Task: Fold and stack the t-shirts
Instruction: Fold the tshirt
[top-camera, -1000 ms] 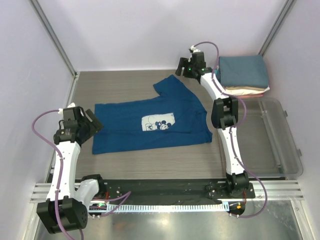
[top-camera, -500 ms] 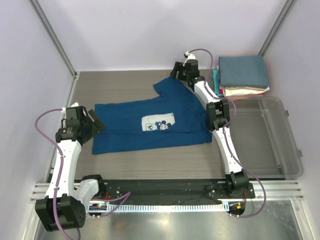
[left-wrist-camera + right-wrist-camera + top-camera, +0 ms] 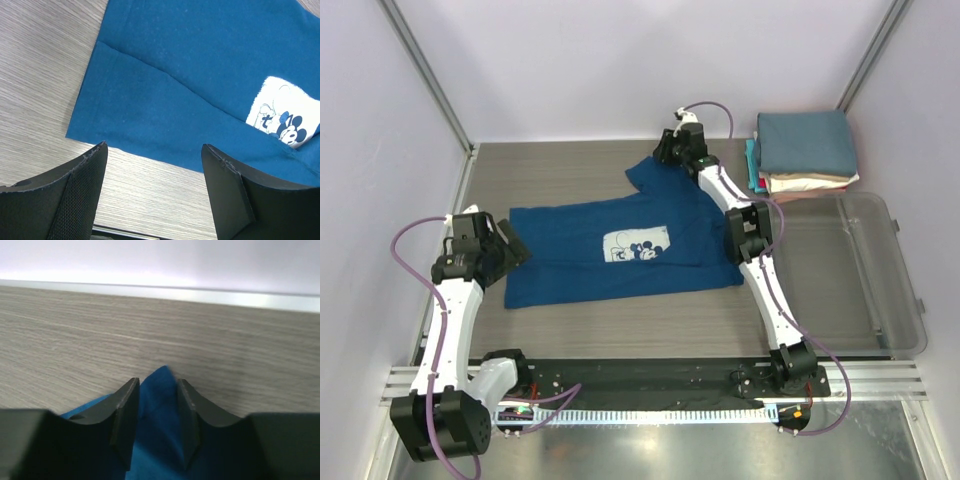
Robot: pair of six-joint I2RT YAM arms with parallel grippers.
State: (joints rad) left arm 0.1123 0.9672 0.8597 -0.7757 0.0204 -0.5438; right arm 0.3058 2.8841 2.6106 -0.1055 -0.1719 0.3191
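Observation:
The royal-blue t-shirt [image 3: 590,262] lies flat on the table, its white mouse print [image 3: 638,244] facing up and one sleeve pointing to the back. My right gripper [image 3: 663,150] is down at that sleeve's tip. In the right wrist view its jaws [image 3: 156,385] stand a little apart, with the blue sleeve corner [image 3: 160,440] between them. My left gripper [image 3: 510,245] is open and empty, hovering by the shirt's left hem. The left wrist view shows the hem corner [image 3: 80,131] just beyond its fingers [image 3: 154,150]. The folded tees [image 3: 805,145] are stacked at the back right, slate-blue on top.
A clear plastic bin [image 3: 890,290] lies on the right side of the table, in front of the stack. Purple walls close in the back and both sides. A black rail [image 3: 640,375] runs along the near edge.
My right arm has swung left, from beside the folded stack to the tip of the blue shirt's back sleeve. The left gripper has shifted only slightly.

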